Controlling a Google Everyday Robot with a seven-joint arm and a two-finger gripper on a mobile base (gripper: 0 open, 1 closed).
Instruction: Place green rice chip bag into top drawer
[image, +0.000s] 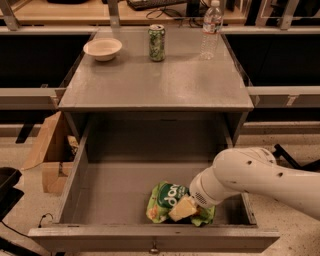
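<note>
Drawer (100, 239), wide grey metal, pulled open beneath the worktop, small handle (154, 247) at the centre of its front panel. Snack bag (167, 199), crumpled light-green foil with dark green round logo, on the drawer floor near the front, right of centre. Pincer (182, 209) of the white arm, reaching in from the right, opening at the bag. On the grey worktop (150, 85) behind: cream bowl (102, 48), green drink can (156, 43), clear plastic bottle (211, 27).

light-green bag (166, 199), tan claw (183, 209) in grey drawer (115, 182)
</note>
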